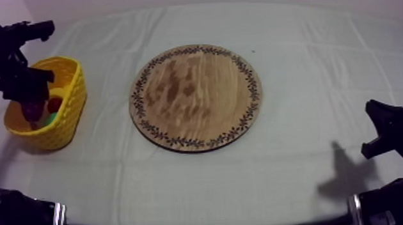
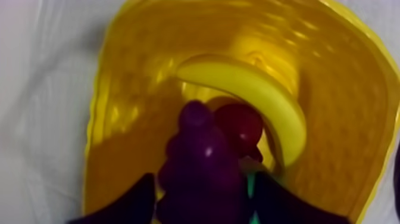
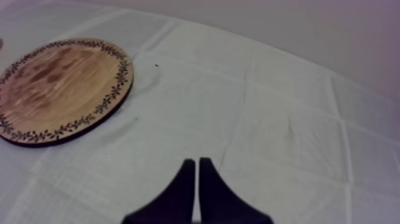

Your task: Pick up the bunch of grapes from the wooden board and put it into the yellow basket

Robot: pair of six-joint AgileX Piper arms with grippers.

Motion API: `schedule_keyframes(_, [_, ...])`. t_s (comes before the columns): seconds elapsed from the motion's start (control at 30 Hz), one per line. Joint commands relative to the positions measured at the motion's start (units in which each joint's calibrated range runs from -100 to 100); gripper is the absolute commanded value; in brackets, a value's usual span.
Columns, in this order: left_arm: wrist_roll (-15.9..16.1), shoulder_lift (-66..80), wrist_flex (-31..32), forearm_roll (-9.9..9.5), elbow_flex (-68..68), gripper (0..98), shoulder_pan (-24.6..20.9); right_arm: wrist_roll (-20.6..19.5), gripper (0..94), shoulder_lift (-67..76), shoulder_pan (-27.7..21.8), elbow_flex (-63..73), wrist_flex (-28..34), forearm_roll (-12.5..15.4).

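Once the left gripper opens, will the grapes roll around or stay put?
Likely stay put: the bunch of grapes looks lumpy, not round. It shows no sag in the left gripper, so probably stiff. It may lean on the small red fruit and banana in the yellow basket.

Inside the yellow basket, the bunch of grapes is cut by the picture's edge, so its full length cannot be judged. The black fingers of the left gripper, at both sides of the grapes, are cut there too. The grapes cover a part of the small red fruit. A green piece beside the grapes is mostly hidden and its kind is not clear. In the top view the left gripper covers much of the basket's inside.
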State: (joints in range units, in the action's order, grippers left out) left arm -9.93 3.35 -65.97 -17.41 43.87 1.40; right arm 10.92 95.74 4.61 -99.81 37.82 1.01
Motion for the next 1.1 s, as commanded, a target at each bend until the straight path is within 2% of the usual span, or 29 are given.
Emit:
schedule_keyframes(0.0, [-0.93,0.16,0.0,-0.13,-0.2,87.1,0.08,0.0,0.4,0.01,-0.02,0.03,0.0,-0.01])
schedule_keyframes(0.1, [-2.01,0.7,0.8,-0.45,-0.4,93.2,0.29,0.02,0.4,0.01,-0.02,0.03,0.0,-0.01])
schedule_keyframes(0.2, [-2.87,1.75,1.83,-0.65,-0.92,90.9,0.32,0.04,0.4,0.01,-0.02,0.03,0.0,-0.01])
schedule_keyframes(0.4, [-3.77,9.07,9.03,-0.49,-0.74,64.0,-0.6,0.04,0.4,0.01,-0.02,0.03,0.0,-0.01])
schedule_keyframes(0.6, [-2.57,23.38,23.62,-0.48,9.03,28.2,-2.59,0.05,0.4,0.01,-0.02,0.03,0.0,-0.01])
schedule_keyframes(0.67, [-2.35,28.81,27.58,-0.56,12.87,19.8,-2.92,0.05,0.4,0.01,-0.02,0.03,0.0,-0.01])
schedule_keyframes(0.83, [-1.76,42.2,31.67,-0.04,20.29,10.5,-3.74,0.02,0.4,0.01,-0.02,0.03,0.0,-0.01])
schedule_keyframes(0.93, [-0.29,51.16,34.52,2.3,24.95,5.8,-5.18,0.03,0.4,0.01,-0.02,0.03,0.0,-0.01])
schedule_keyframes(1.07, [1.07,61.33,35.11,3.99,30.89,1.9,-4.61,0.01,0.4,0.01,-0.02,0.03,0.0,-0.01])
